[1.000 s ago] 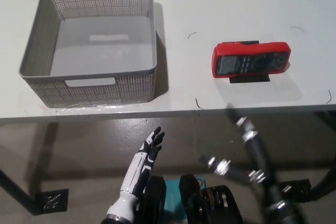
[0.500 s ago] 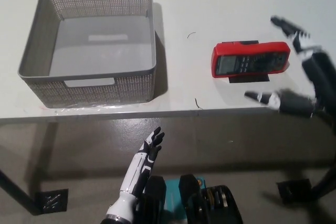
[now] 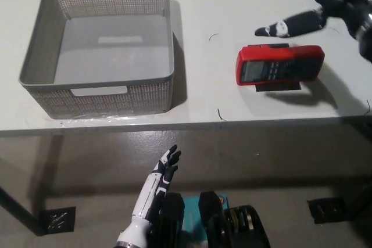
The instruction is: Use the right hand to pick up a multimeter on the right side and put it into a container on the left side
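Black right hand [image 3: 317, 4] spread, empty, above meter [image 3: 279, 65]; could knock meter sideways. White left hand [image 3: 163, 169] idle, fingers apart, below meter.

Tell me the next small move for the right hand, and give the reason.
Probably lower the right hand toward the robot and down onto the multimeter, then close around its red case. The hand hangs open beyond the meter's far edge and does not touch it; the meter stands on its long side edge on the table, and the container holds nothing. The left hand rests open below the table edge.
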{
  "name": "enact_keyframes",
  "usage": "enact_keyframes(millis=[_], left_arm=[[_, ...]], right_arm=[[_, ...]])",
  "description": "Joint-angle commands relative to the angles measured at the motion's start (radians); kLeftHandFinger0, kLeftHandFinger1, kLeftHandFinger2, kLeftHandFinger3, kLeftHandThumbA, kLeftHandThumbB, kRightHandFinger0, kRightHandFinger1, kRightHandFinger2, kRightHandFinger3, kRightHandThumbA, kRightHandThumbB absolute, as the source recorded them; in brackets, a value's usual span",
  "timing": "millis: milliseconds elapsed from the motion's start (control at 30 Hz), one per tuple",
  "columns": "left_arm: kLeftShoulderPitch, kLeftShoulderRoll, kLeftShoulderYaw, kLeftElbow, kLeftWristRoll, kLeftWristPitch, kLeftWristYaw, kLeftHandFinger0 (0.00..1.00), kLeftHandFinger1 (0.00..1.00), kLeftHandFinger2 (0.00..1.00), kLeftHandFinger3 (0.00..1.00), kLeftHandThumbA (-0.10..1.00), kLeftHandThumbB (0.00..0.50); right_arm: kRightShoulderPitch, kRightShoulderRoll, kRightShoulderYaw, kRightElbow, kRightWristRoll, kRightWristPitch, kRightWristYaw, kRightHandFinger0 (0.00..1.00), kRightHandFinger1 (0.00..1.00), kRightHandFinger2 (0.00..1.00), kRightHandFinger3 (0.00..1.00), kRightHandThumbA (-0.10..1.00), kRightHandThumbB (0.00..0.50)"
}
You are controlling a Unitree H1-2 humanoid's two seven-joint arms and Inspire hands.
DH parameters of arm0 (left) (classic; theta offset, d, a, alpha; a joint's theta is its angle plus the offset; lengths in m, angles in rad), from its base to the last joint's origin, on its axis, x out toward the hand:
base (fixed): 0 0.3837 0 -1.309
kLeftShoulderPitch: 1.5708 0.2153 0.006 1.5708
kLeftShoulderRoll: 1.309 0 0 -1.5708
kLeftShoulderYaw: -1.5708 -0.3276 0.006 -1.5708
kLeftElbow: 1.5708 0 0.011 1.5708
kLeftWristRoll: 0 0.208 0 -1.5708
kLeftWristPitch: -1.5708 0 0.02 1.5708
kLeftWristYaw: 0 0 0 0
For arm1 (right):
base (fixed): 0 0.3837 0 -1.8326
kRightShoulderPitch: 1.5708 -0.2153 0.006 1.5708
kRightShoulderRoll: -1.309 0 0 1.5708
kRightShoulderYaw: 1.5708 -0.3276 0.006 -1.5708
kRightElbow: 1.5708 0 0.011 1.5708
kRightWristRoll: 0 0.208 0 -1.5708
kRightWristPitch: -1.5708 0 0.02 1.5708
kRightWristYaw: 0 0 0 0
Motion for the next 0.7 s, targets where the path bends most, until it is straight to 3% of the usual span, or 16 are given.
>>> enact_keyframes(millis=[0,467,667], left_arm=[[-0.005,-0.001,-0.015,-0.018,-0.001,-0.066,0.014,1.00,1.00,1.00,1.00,1.00,0.404],[-0.002,0.004,-0.017,-0.015,-0.002,-0.066,0.021,1.00,1.00,1.00,1.00,1.00,0.430],[0.001,0.005,-0.020,-0.010,0.003,-0.066,0.022,1.00,1.00,1.00,1.00,1.00,0.427]], right_arm=[[-0.291,-0.038,0.119,0.223,-0.118,0.072,0.241,1.00,1.00,1.00,1.00,1.00,0.477],[-0.357,0.012,0.233,0.466,-0.152,0.034,0.234,1.00,1.00,1.00,1.00,0.89,0.500],[-0.348,0.030,0.259,0.498,-0.189,0.032,0.232,1.00,1.00,1.00,1.00,0.93,0.500]])
